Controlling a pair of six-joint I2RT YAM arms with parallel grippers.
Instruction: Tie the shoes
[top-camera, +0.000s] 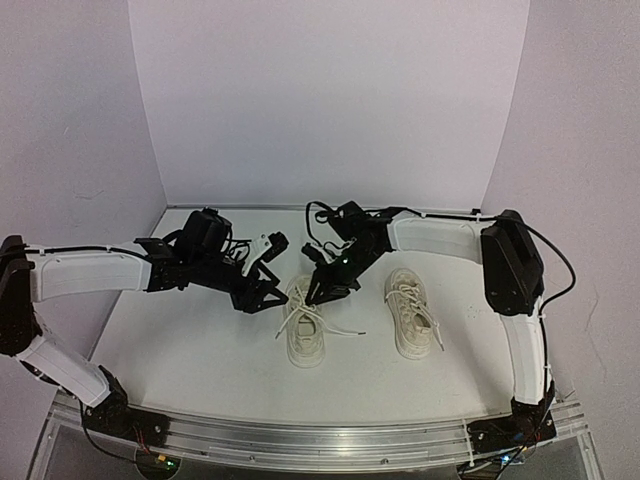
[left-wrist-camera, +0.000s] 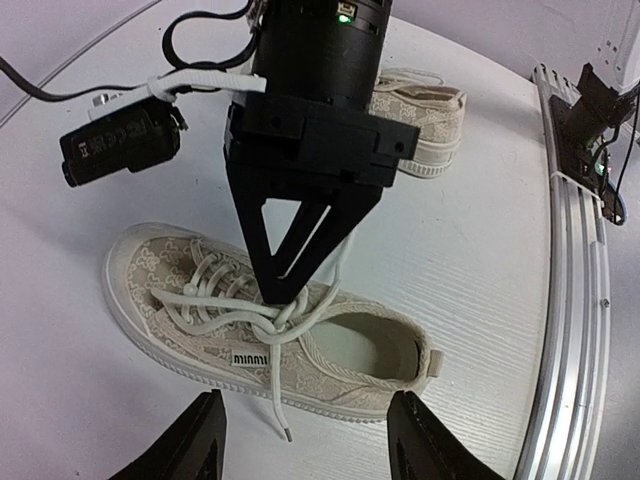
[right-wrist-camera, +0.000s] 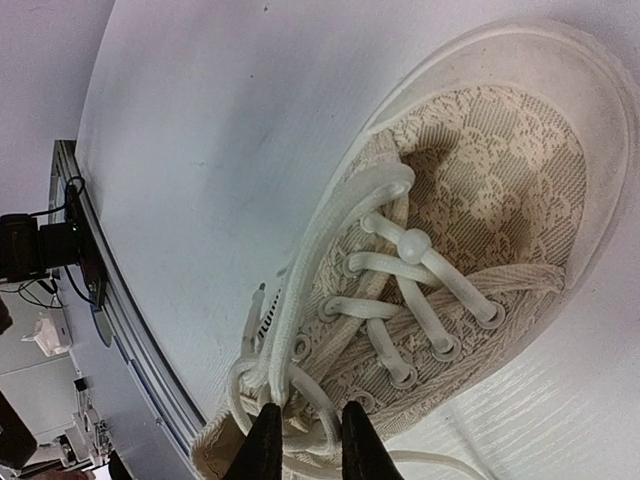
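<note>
Left shoe (top-camera: 304, 332) sits mid-table, with the right shoe (top-camera: 412, 312) at its 3 o'clock. Right gripper (left-wrist-camera: 288, 298) stands over it from 12 o'clock, its fingers pinched nearly together on the laces (right-wrist-camera: 412, 245) at their crossing, probably to draw a strand. Left gripper (left-wrist-camera: 307, 400) hovers at 9 o'clock, jaws wide and empty, placed to take the other end.

white table, pale walls, soft even light
a matte white tabletop (top-camera: 200, 360) sits boxed in by plain, faintly lilac panels: the back wall (top-camera: 330, 100) straight ahead, the left wall (top-camera: 60, 120) and right wall (top-camera: 590, 120) angling in. a ribbed aluminium rail (top-camera: 330, 440) runs along the near edge, and shadows on the surface are soft.
</note>
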